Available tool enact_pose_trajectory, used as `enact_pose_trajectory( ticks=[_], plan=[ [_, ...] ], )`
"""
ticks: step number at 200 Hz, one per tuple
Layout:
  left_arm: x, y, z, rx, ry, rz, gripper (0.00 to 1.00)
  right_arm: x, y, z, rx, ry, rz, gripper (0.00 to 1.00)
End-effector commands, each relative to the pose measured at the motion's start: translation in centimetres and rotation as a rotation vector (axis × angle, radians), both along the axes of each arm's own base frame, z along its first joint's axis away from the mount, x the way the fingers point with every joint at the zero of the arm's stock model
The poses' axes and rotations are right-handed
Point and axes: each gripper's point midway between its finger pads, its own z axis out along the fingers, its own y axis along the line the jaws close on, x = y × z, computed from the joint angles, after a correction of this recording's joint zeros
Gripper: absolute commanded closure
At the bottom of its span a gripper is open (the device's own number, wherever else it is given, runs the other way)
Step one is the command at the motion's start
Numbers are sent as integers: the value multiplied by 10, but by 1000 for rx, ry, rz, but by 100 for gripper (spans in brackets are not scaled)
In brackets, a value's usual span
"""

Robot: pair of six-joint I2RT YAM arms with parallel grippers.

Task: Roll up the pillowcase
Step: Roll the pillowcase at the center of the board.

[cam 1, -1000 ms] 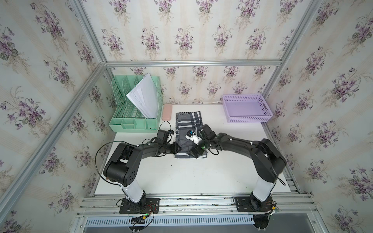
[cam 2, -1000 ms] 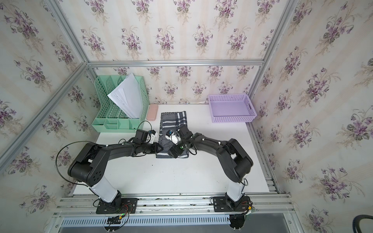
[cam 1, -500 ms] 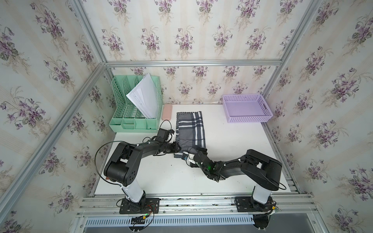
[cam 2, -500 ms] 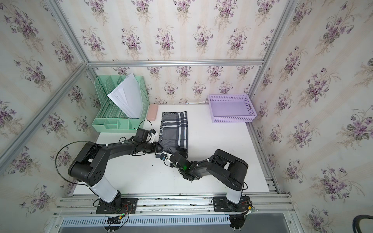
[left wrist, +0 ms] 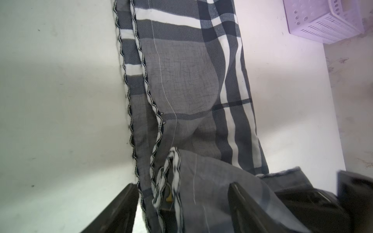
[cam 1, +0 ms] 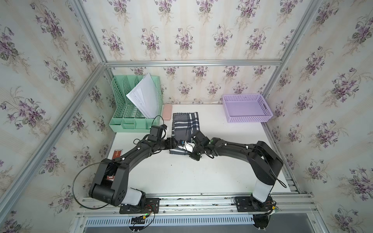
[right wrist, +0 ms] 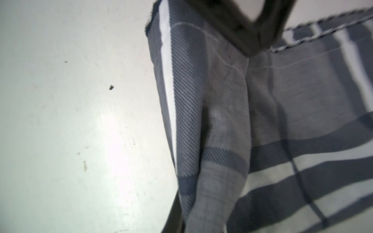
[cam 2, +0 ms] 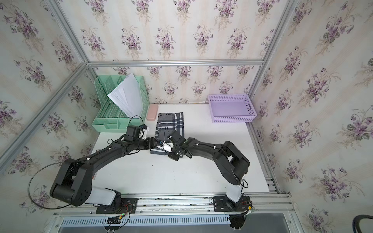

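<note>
The pillowcase (cam 1: 185, 125) (cam 2: 171, 123) lies as a narrow folded grey plaid strip running away from the arms on the white table (cam 1: 191, 177), its near end bunched up. My left gripper (cam 1: 175, 143) (left wrist: 181, 203) stands open at that near end's left side, its dark fingers (left wrist: 121, 207) astride the scalloped edge and the raised fold. My right gripper (cam 1: 186, 148) (right wrist: 193, 222) meets it from the right and is shut on the pillowcase (right wrist: 302, 100), with grey cloth drawn up into its jaws. The rolled part under the two grippers is mostly hidden in both top views.
A green file organiser (cam 1: 137, 105) holding white papers stands at the back left, with a pink case (cam 1: 167, 112) beside it. A purple basket (cam 1: 247, 109) sits at the back right. A small reddish item (cam 1: 117, 154) lies at the table's left edge.
My left gripper has opened. My right arm swung down toward the table's front half a second ago, came back to the pillowcase's near end and shut on the cloth.
</note>
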Motion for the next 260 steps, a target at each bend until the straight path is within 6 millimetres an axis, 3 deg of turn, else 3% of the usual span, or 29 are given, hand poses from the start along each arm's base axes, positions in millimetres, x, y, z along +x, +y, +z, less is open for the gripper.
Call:
enact_pose_trajectory(
  ticks=[1, 29, 71, 88, 107, 132, 156, 168, 178, 200, 214, 229, 239, 260],
  plan=[
    [-11, 10, 7, 10, -7, 40, 21, -58, -15, 9, 16, 509, 10, 100],
    [-18, 4, 18, -47, -69, 9, 14, -54, -7, 30, 122, 706, 36, 100],
    [-22, -12, 9, -131, -90, -62, 13, -35, -2, 38, 229, 884, 39, 100],
    [-18, -11, 0, -106, -71, -67, 14, -22, -4, 25, 222, 939, -11, 100],
    [-13, -11, -14, -83, -52, -66, 23, -11, -3, 10, 202, 926, -51, 100],
    [-9, -10, -42, -57, 16, -61, 40, 0, 0, -2, 180, 890, -92, 84],
    [-10, -7, -59, -30, 70, -44, 44, 18, 0, -13, 144, 803, -159, 62],
    [-11, -5, -64, -18, 87, -36, 49, 30, -1, -13, 137, 719, -194, 45],
    [-12, -3, -65, -7, 94, -31, 48, 40, -2, -5, 144, 635, -206, 21],
    [-12, -1, -64, 5, 95, -26, 47, 71, -7, 34, 195, 333, -277, 9],
    [-11, 0, -65, 14, 106, -23, 47, 86, -14, 61, 198, 34, -329, 0],
    [-9, -1, -66, 18, 123, -21, 47, 74, -19, 79, 147, -331, -304, 0],
    [-8, -2, -66, 14, 127, -23, 47, 49, -17, 82, 110, -531, -210, 0],
    [-7, -3, -66, 8, 127, -19, 47, 11, -17, 71, 57, -736, -102, 0]
  ],
)
